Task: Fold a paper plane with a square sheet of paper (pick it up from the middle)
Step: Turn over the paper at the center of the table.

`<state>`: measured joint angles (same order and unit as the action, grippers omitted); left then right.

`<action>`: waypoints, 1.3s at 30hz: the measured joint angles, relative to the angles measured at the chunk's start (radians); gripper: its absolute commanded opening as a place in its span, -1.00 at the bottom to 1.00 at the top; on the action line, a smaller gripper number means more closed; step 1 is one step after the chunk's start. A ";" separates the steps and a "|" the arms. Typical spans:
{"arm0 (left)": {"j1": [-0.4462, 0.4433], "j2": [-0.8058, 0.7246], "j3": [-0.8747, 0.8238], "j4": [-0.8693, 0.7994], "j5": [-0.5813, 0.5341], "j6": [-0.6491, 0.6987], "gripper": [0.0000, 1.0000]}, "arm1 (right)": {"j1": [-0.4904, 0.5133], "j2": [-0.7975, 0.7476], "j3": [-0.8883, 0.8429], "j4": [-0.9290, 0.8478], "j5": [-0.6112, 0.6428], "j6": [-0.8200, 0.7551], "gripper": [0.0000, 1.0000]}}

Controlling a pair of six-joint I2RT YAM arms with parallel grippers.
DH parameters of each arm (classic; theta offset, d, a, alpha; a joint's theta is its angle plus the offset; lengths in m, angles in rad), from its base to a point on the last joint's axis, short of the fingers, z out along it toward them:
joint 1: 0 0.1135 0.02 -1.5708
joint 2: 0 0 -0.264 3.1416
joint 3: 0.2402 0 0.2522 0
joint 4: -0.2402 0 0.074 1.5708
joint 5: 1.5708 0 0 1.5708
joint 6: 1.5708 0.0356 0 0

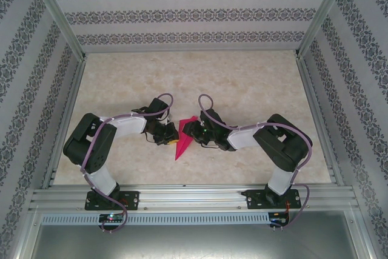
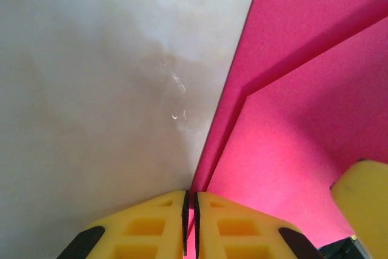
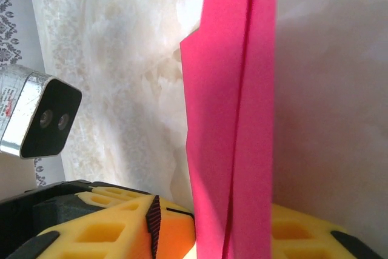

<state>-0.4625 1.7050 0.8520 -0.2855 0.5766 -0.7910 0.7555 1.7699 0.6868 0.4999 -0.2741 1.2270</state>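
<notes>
Pinching at the left gripper (image 2: 189,201): yellow fingers pressed together, with the edge of the paper plane (image 2: 291,119) running into their seam. The right gripper (image 3: 233,219) stands part-open, fingers either side of the folded strip, no clamp evident. The plane sits between both grippers, mid-table (image 1: 242,77), nose toward the bases. Risk: the right closes off-crease or pulls against the left's pinch, causing a tear, skewed fold or slip-out.
</notes>
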 measured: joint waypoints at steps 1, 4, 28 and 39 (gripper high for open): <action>0.000 -0.003 -0.003 0.002 0.000 0.000 -0.71 | 0.000 0.007 0.001 0.002 0.000 0.000 -0.29; 0.000 -0.010 -0.005 0.003 0.000 0.000 -0.70 | 0.000 0.022 0.008 0.003 0.002 -0.002 -0.41; 0.006 -0.270 0.005 -0.223 -0.364 0.012 -0.66 | 0.039 -0.142 0.771 -1.335 0.669 -0.615 -0.86; 0.061 -0.402 0.005 -0.384 -0.610 -0.057 -0.69 | 0.151 0.307 0.973 -1.653 0.796 -0.628 -0.76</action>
<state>-0.4011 1.3025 0.8570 -0.6697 -0.0338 -0.8478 0.9066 2.0773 1.6600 -1.1534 0.5220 0.5987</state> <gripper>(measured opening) 0.156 0.103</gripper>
